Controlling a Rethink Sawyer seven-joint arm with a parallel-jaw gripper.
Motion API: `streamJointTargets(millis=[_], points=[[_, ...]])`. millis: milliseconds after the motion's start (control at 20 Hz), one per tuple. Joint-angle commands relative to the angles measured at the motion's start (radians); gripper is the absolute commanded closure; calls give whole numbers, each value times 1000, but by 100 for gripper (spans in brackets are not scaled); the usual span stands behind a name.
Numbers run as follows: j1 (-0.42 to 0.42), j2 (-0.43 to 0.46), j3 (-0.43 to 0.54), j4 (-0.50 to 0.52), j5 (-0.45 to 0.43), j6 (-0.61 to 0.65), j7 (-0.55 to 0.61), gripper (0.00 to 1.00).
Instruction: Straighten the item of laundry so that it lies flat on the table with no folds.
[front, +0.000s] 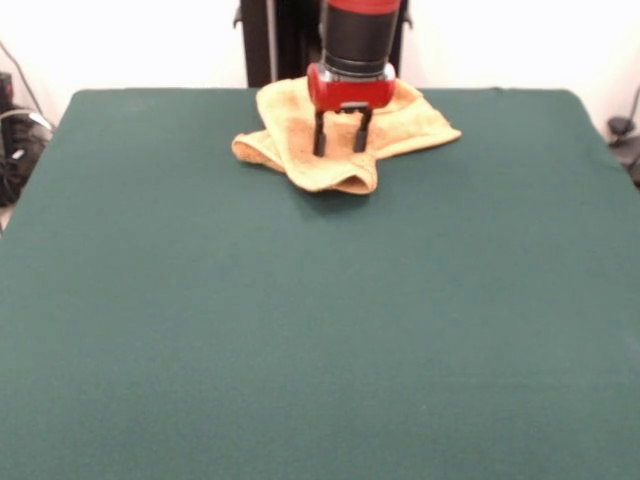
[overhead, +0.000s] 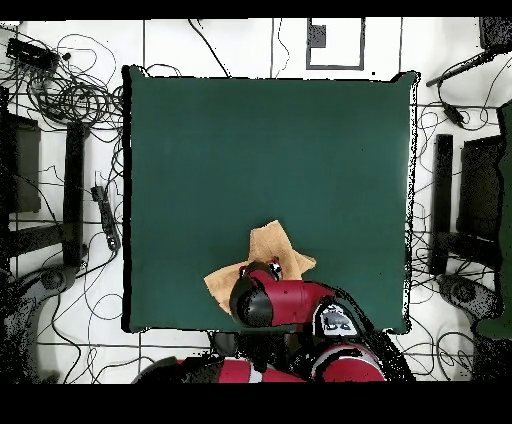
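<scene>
Jaws of the gripper (front: 340, 150) stand spread, tips down on the rumpled towel (front: 340, 170) beneath them; we read no writing on towel or worktop (front: 300, 330).

- The arm (front: 360, 35) is showing as a thick round column, black in the middle with a red band at its top edge.
- A glossy red housing (front: 350, 88) with rounded corners is capping its lower end.
- The gripper (front: 341, 133) is showing two slim, straight black fingers (front: 320, 135) hanging parallel from a dark bracket.
- From overhead, the links (overhead: 290, 300) are appearing as rounded red shells with black joint caps.
- A grey-white panel (overhead: 338, 322) is sitting on one red link.
</scene>
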Motion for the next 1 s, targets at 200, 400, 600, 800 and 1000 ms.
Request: streamJointTargets(millis=[200, 400, 600, 800, 1000], points=[[7, 263, 39, -92, 19, -41, 165, 0], [7, 263, 39, -92, 21, -37, 165, 0], [10, 261, 37, -93, 26, -36, 168, 0], [11, 261, 36, -93, 28, -34, 170, 0], [10, 261, 37, -91, 27, -31, 168, 0]])
